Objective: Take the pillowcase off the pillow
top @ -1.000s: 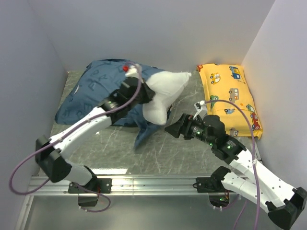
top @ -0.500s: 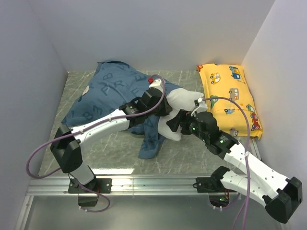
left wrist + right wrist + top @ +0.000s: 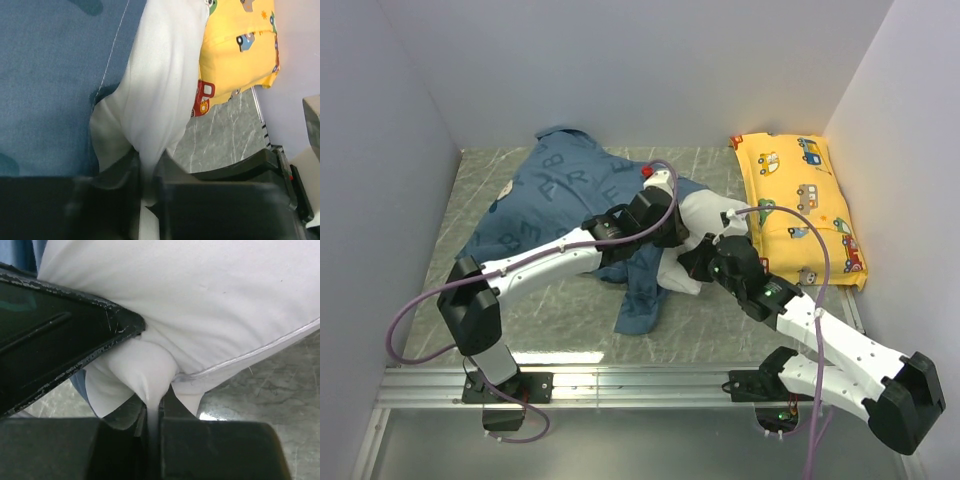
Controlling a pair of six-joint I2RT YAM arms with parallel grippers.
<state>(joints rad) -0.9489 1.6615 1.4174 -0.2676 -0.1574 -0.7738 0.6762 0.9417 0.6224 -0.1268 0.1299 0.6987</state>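
Observation:
The dusty-blue pillowcase (image 3: 555, 195) lies crumpled over the left and middle of the floor, and a flap of it trails toward the near edge. The white pillow (image 3: 698, 212) sticks out of its right side. My left gripper (image 3: 672, 228) reaches across the case and is shut on a fold of the pillow (image 3: 160, 85); the fabric runs down between its jaws (image 3: 148, 155), with the pillowcase (image 3: 50, 75) to their left. My right gripper (image 3: 692, 260) meets it from the right and is shut on a thin pinch of the pillow (image 3: 215, 300) between its jaws (image 3: 154, 402).
A yellow car-print pillow (image 3: 800, 200) lies along the right wall, also seen in the left wrist view (image 3: 235, 50). White walls close in the left, back and right. The metal rail (image 3: 620, 385) holding the arm bases runs along the near edge.
My left arm has carried the pillow end right and toward the near edge. My right gripper came in from the right, open, and closed on the pillow. The pillowcase now lies flatter.

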